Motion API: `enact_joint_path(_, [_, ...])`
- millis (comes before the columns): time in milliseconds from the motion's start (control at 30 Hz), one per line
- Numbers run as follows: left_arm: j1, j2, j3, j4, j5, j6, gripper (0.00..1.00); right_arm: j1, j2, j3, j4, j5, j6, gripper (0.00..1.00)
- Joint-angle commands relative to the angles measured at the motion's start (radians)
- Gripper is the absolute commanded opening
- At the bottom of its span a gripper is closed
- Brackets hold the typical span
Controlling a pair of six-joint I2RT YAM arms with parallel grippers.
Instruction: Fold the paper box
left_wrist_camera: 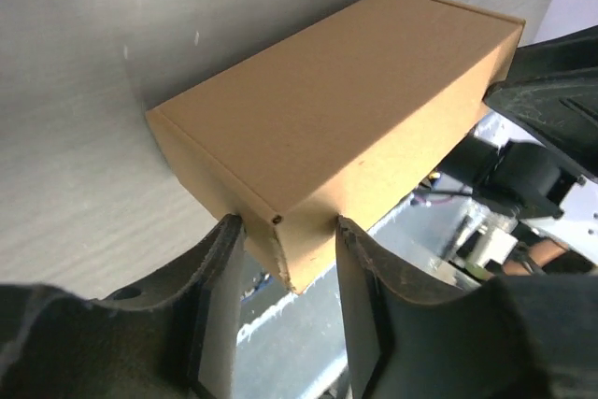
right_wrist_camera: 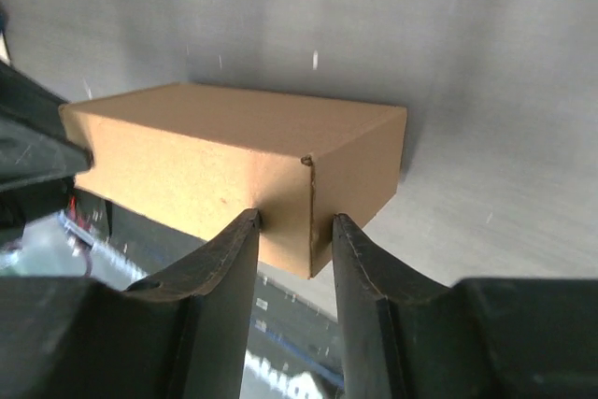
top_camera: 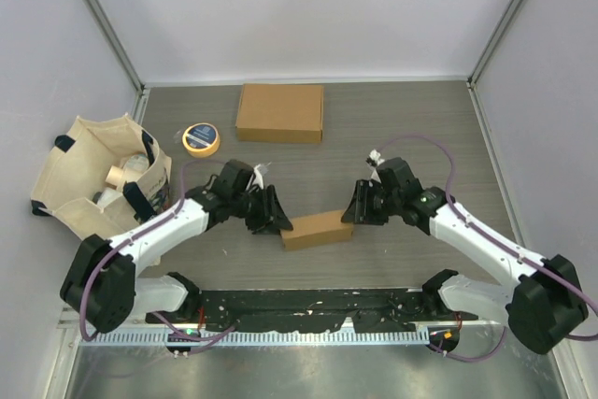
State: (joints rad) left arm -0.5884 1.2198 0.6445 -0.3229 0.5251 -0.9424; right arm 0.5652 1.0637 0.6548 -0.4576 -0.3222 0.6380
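The paper box (top_camera: 317, 229) is smooth matt brown cardboard. The table (top_camera: 402, 128) is grey, finely grained, low-sheen. The bag (top_camera: 75, 137) at 9 o'clock is beige cloth, probably canvas.

From above, both ends of the paper box (top_camera: 318, 229) vanish under the left gripper (top_camera: 279, 217) and right gripper (top_camera: 356, 207). Contents of the bag (top_camera: 70, 151) too small to name. Wrist views: box underside hidden; whatever shows beneath it is blurred.
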Motion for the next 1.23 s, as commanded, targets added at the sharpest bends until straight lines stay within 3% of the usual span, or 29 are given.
enact_joint_path(0, [-0.019,0.097,0.297,0.058,-0.075,0.155,0.42,0.016,0.141,0.222,0.187,0.024,-0.132,0.38])
enact_joint_path(200, [-0.019,0.256,0.563,0.044,-0.295,0.333,0.4,0.015,0.329,0.379,0.4,0.156,-0.277,0.39])
enact_joint_path(367, [-0.019,0.386,0.525,0.156,-0.479,0.415,0.41,0.024,0.448,0.243,0.673,0.235,-0.337,0.45])
enact_joint_path(433, [-0.019,0.402,0.442,0.226,-0.488,0.396,0.41,0.041,0.455,0.172,0.732,0.287,-0.346,0.46])
enact_joint_path(500, [-0.022,0.379,0.385,0.231,-0.517,0.373,0.5,0.105,0.394,0.112,0.738,0.416,-0.366,0.52])
enact_joint_path(567, [-0.025,0.272,0.296,0.197,-0.588,0.367,0.67,0.145,0.328,0.063,0.668,0.489,-0.348,0.56])
enact_joint_path(667, [-0.021,0.086,0.222,0.046,-0.7,0.367,0.84,0.156,0.161,0.092,0.357,0.619,-0.275,0.66])
enact_joint_path(700, [-0.019,-0.033,0.23,-0.019,-0.708,0.372,0.85,0.151,0.077,0.109,0.189,0.643,-0.262,0.69])
enact_joint_path(733, [-0.018,-0.099,0.271,-0.139,-0.699,0.382,0.86,0.15,0.027,0.155,0.106,0.687,-0.256,0.69])
enact_joint_path(800, [-0.014,-0.245,0.361,-0.227,-0.633,0.405,0.87,0.137,-0.092,0.231,-0.087,0.712,-0.23,0.74])
enact_joint_path(900, [-0.014,-0.336,0.53,-0.352,-0.497,0.445,0.88,0.119,-0.181,0.386,-0.266,0.759,-0.216,0.75])
enact_joint_path(1067, [-0.014,-0.382,0.78,-0.421,-0.465,0.547,0.9,0.121,-0.291,0.659,-0.309,0.805,-0.27,0.74])
enact_joint_path(1200, [-0.014,-0.37,1.056,-0.39,-0.504,0.638,0.93,0.119,-0.352,0.885,-0.215,0.784,-0.444,0.77])
